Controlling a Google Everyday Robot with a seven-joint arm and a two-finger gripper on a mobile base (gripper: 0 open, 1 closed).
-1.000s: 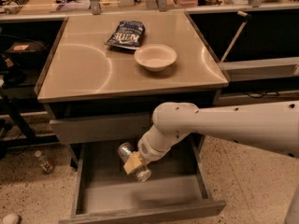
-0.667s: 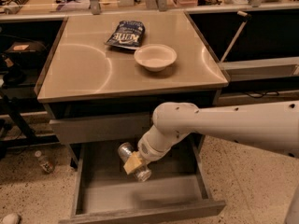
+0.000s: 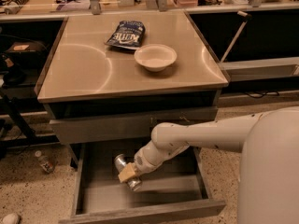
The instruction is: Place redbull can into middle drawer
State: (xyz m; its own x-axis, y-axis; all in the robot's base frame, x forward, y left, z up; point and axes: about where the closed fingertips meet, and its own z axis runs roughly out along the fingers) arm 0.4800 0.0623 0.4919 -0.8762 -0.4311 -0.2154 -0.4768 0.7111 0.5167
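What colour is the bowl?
The bowl is white, camera view; the gripper holds the redbull can over the middle drawer.

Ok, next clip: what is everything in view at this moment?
slim shiny silver redbull can: one, silver, held in the gripper over the open drawer's floor
wide shallow grey middle drawer: one, grey, pulled out below the closed front
plain closed drawer front: one, grey, just under the cabinet top
smooth cabinet top: one, tan, carries bag and bowl
dark blue chip bag: one, blue, lying flat towards the top's back
round shallow bowl: one, cream, upright, right of and nearer than the bag
small plastic bottle: one, clear, on the floor left of the cabinet
robot arm: one, white, reaching in from the right
gripper: one, tan pads, shut on the can in the drawer opening
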